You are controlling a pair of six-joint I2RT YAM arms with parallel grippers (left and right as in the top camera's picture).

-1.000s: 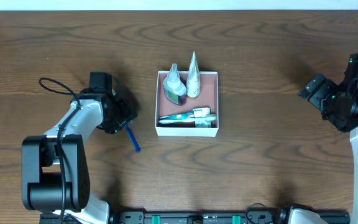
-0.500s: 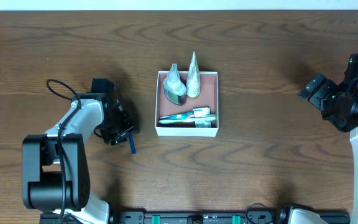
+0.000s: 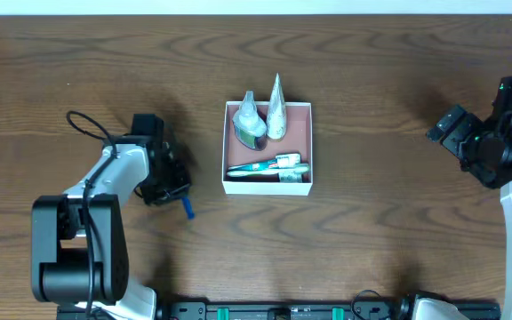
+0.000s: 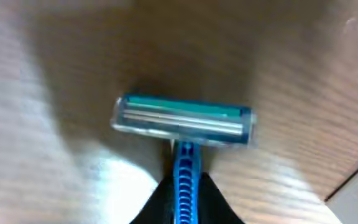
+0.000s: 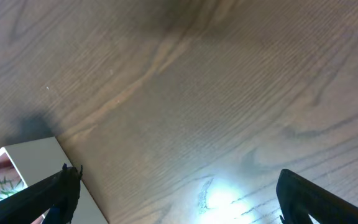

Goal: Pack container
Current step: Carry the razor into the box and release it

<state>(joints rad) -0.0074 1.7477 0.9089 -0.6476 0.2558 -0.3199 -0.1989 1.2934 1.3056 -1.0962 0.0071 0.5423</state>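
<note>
The container (image 3: 310,148), a white box with a pink inside, sits mid-table and holds two small bottles and a toothpaste tube (image 3: 269,167). Its white corner shows in the right wrist view (image 5: 23,162). My left gripper (image 3: 178,197) is left of the container and shut on the handle of a blue razor (image 3: 188,209). In the left wrist view the razor (image 4: 184,121) shows its head over the wood, its handle between the dark fingers (image 4: 184,208). My right gripper (image 3: 443,129) is open and empty at the far right, above bare wood (image 5: 176,196).
The table is dark wood. A black cable (image 3: 83,124) loops off the left arm. The arm bases stand along the front edge (image 3: 283,311).
The left gripper has slid toward the front of the table and closed over the razor's handle, so less of the razor shows. The right arm has not moved.
</note>
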